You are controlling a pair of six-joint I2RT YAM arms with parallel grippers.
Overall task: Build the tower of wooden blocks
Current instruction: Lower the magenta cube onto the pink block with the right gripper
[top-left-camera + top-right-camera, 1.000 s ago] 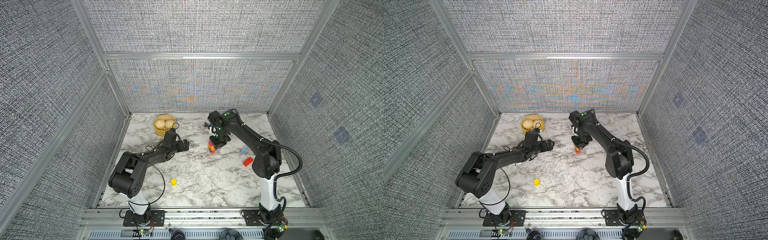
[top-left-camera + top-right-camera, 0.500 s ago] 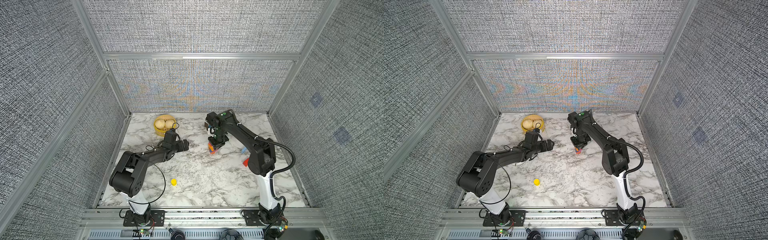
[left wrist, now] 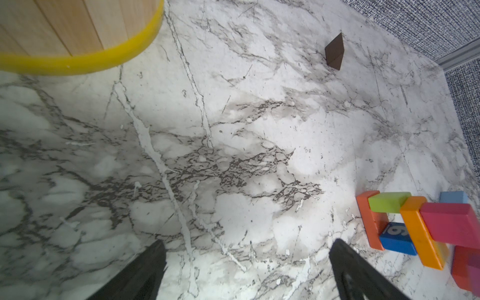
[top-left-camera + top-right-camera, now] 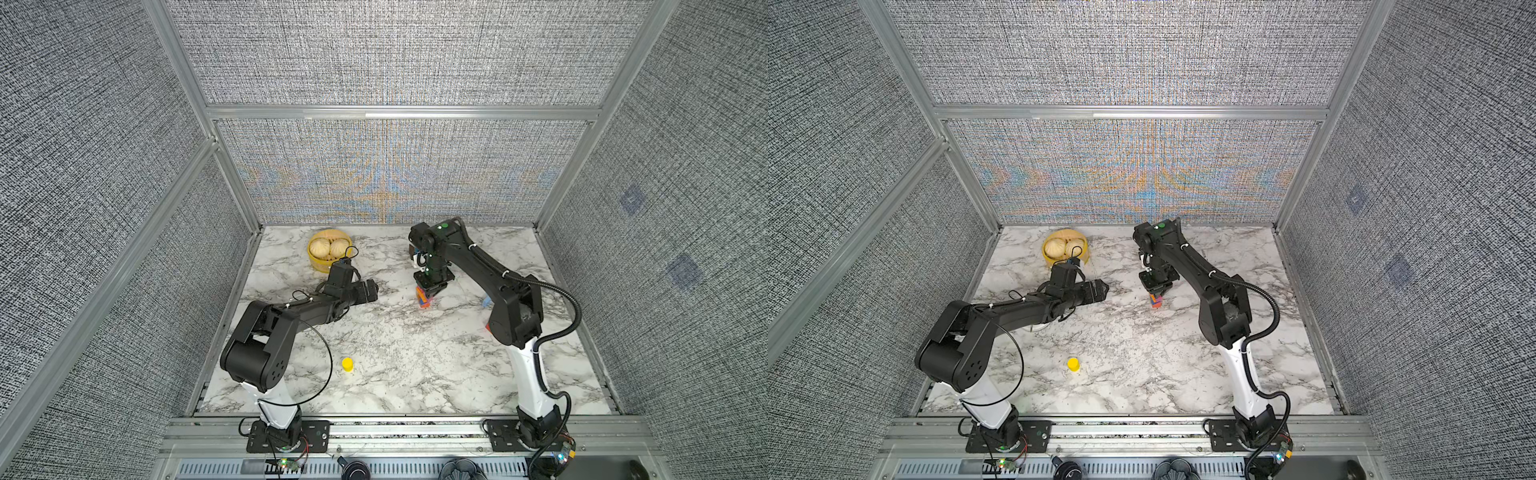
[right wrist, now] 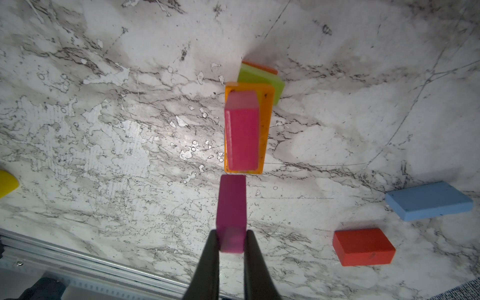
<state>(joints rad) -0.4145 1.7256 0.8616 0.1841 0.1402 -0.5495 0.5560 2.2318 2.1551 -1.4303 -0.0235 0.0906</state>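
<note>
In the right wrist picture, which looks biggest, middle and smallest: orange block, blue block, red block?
1. orange block, but it's nearer the camera, so maybe not truly biggest
2. blue block
3. red block

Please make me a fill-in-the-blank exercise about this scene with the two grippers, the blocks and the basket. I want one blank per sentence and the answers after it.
1. The right gripper grips a magenta block, and the left gripper is ___.
2. On the tower, the pink top block lies on an ___ bar.
3. The lone cylinder is ___.
4. The basket holds ___.

Missing words: open; orange; yellow; buns.
</note>
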